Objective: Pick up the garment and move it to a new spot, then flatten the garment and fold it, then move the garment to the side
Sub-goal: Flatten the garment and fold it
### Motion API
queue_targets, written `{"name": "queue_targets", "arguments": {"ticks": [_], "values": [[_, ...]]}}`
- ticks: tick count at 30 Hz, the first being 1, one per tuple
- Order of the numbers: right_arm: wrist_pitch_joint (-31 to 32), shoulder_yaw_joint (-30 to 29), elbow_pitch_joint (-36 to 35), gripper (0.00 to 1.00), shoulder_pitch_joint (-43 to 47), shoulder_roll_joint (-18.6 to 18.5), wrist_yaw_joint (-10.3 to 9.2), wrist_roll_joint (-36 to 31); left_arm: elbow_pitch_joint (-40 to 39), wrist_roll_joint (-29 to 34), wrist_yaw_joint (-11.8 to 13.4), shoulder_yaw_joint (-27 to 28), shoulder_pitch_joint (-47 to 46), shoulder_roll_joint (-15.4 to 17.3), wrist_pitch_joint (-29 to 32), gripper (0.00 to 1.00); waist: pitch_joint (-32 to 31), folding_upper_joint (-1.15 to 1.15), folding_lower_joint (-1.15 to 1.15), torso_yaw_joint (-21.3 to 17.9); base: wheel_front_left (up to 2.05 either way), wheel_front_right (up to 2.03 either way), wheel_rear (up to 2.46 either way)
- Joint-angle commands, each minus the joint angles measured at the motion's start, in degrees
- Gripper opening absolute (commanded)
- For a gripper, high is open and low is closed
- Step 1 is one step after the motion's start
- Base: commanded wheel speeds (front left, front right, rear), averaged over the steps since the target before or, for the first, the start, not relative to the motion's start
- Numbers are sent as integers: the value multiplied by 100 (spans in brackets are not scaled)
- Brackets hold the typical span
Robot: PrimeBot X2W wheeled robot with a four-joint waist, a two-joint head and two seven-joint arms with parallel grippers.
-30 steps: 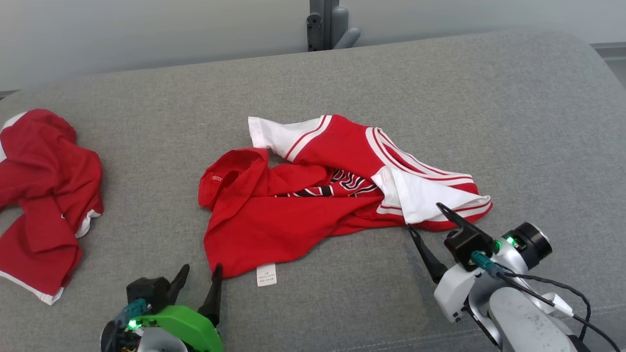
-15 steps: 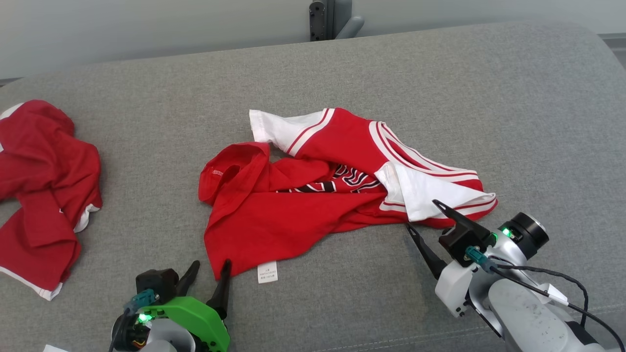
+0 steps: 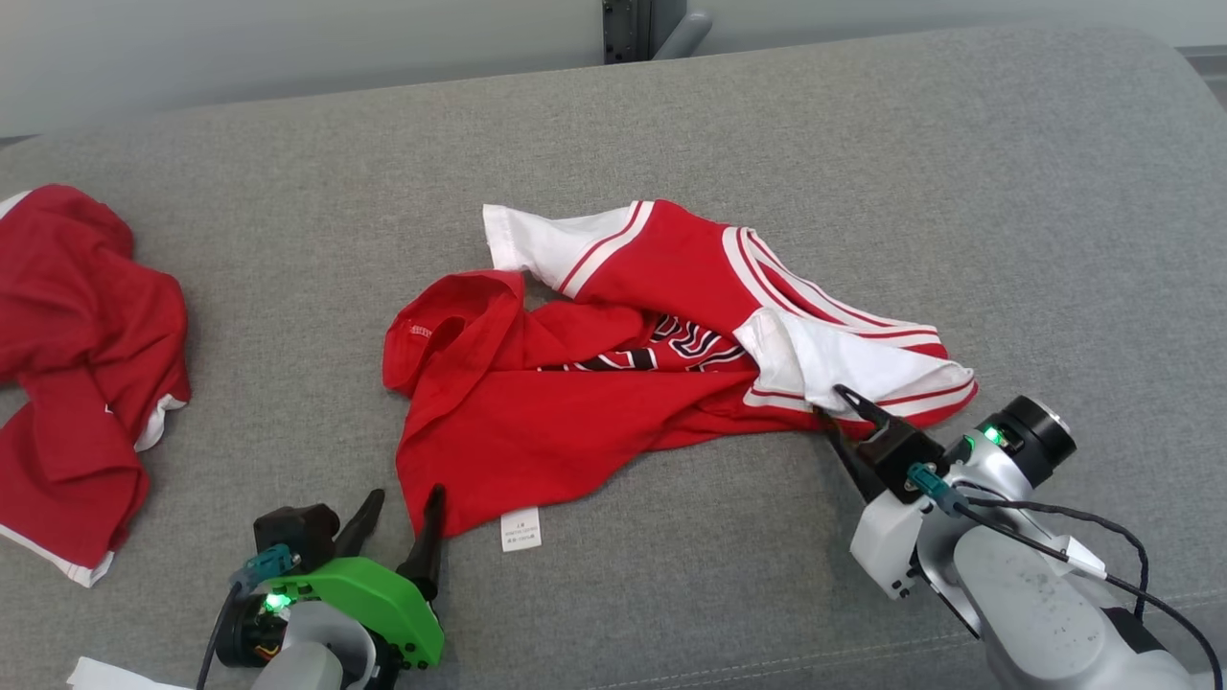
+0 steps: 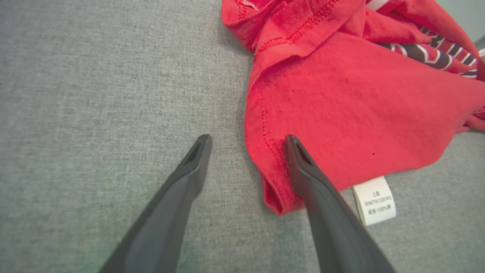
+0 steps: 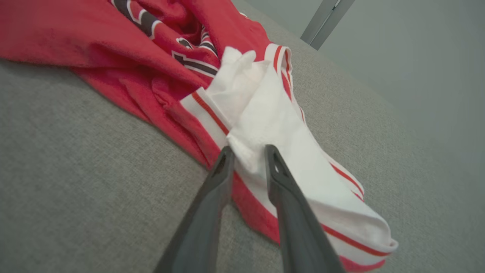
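PrimeBot X2W at a gray cushion (image 3: 959, 192): a red-and-white garment (image 3: 575, 422) lies crumpled at its ctr, black-and-white lettering showing in the folds. The far sleeve (image 3: 537, 244), white w/ red stripes, points toward the left. The near sleeve (image 3: 863, 369) is folded over at the garment's right end.

The right gripper (image 3: 832, 402) sits at that right end, fingers drawn close together w/ a bunch of white cloth from the near sleeve btwn the tips, not yet pinched. The red-striped cuff edge runs on past the fingers & rests on the cushion.

The left gripper (image 3: 405, 496) is at the garment's near-left corner, fingers spread wide & holding nothing. In the left wrist view one of its fingers (image 4: 303, 170) lies over the red hem & the other over bare cushion, so the corner's edge sits btwn them. Can't tell if the tips touch cloth.

A white care label (image 3: 520, 530) sticks out from under the hem just beside that gripper. A second red top (image 3: 77, 364) lies heaped at the cushion's left edge, well apart from the garment. A gray post (image 3: 642, 19) stands behind the cushion at top ctr
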Motion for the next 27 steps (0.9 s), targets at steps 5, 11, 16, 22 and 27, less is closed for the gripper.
{"name": "queue_targets", "arguments": {"ticks": [5,11,16,22,27], "values": [[-93,-174,32,0,-76,75,-8,-82,173,-132,14,-85,-88,57,11,100,36,62,0,-22,0,0,0],[-129,-235,-4,0,-19,105,-8,-73,318,-297,14,-182,-112,66,126,100,37,62,0,-93,0,0,0],[-143,-280,-72,0,-16,112,-8,-31,423,-374,14,-216,-112,81,212,100,40,62,0,-152,0,0,0],[-164,-340,-161,0,39,107,-8,13,314,-758,4,-427,144,-46,569,100,33,62,0,-231,0,0,0],[-167,-385,-204,0,110,89,-8,29,-162,-1290,-10,-604,531,11,892,100,-26,62,0,-274,0,0,0]]}}
